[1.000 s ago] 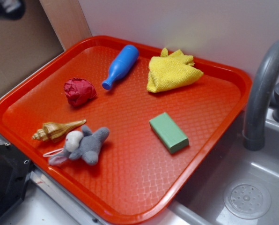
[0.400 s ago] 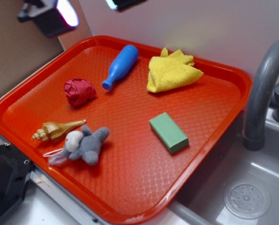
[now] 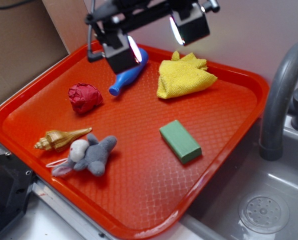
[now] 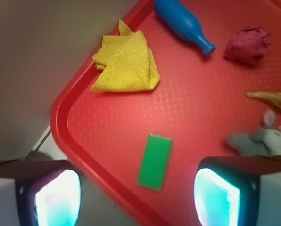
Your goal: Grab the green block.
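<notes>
1. My end effector (image 3: 154, 32) hung wide open and empty above the tray's (image 3: 34, 107) far edge.
2. I saw the green block (image 3: 180, 141) lying flat on the tray, well apart from it.

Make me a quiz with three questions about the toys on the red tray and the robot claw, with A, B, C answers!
1. Where is the green block?
A. under the yellow cloth
B. lying alone on the red tray
C. in the sink

2. What colour is the bottle?
A. blue
B. white
C. black

3. What is the gripper doing?
A. squeezing the block
B. holding the shell
C. open, high above the tray

Answers:
1 B: bare tray shows all round the block.
2 A: it is plainly blue in both views.
3 C: the wrist view shows its fingers apart with nothing between.
</notes>
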You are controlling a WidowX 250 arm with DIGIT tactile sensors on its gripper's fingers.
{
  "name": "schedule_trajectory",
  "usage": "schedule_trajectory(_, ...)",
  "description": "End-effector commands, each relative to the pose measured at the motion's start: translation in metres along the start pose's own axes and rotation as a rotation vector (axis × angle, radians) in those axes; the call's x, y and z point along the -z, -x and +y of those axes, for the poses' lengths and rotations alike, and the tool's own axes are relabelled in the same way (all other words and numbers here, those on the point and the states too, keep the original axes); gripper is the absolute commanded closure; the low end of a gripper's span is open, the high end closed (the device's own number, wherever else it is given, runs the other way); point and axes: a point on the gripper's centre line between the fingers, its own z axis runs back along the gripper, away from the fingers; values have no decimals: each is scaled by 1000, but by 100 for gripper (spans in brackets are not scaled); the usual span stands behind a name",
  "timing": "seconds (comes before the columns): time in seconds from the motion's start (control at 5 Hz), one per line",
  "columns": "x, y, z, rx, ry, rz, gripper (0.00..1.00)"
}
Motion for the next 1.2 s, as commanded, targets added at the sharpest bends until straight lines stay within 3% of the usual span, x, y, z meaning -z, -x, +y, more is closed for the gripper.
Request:
schedule_trajectory(0.0,59,-14,5,-11,-28,133,0)
schedule_trajectory(0.2,88,-4,13,-8,-70,199,0)
schedule_trajectory(0.6,112,10,17,24,-105,240,0)
schedule_trajectory(0.8,116,14,17,35,-74,198,100)
schedule_trajectory(1.0,113,14,21,80,-51,190,100)
